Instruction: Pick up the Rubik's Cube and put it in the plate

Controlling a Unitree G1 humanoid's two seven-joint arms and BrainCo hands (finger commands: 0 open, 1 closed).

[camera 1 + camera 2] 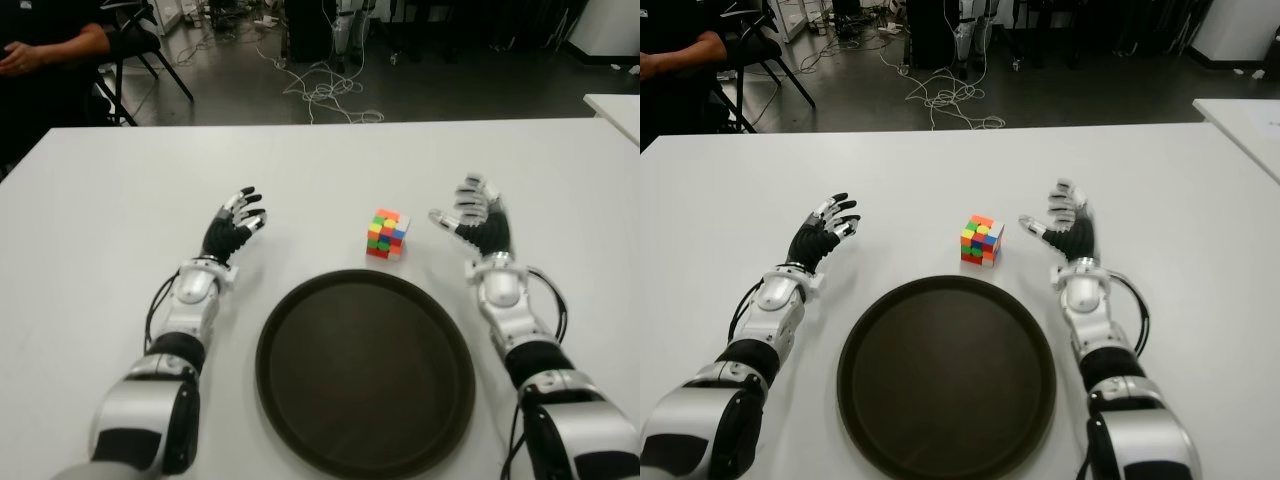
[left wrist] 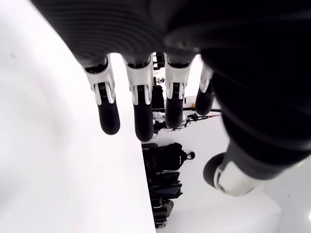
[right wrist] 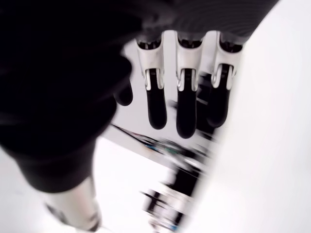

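A multicoloured Rubik's Cube stands on the white table, just beyond the far rim of a round dark plate. My right hand is a short way to the right of the cube, fingers spread and holding nothing; its thumb points toward the cube without touching it. Left of the plate, my left hand shows idle, fingers extended and empty. Both wrist views show straight fingers with nothing between them.
A seated person's arm and a chair show at the far left beyond the table. Cables lie on the floor behind. Another white table's corner shows at the far right.
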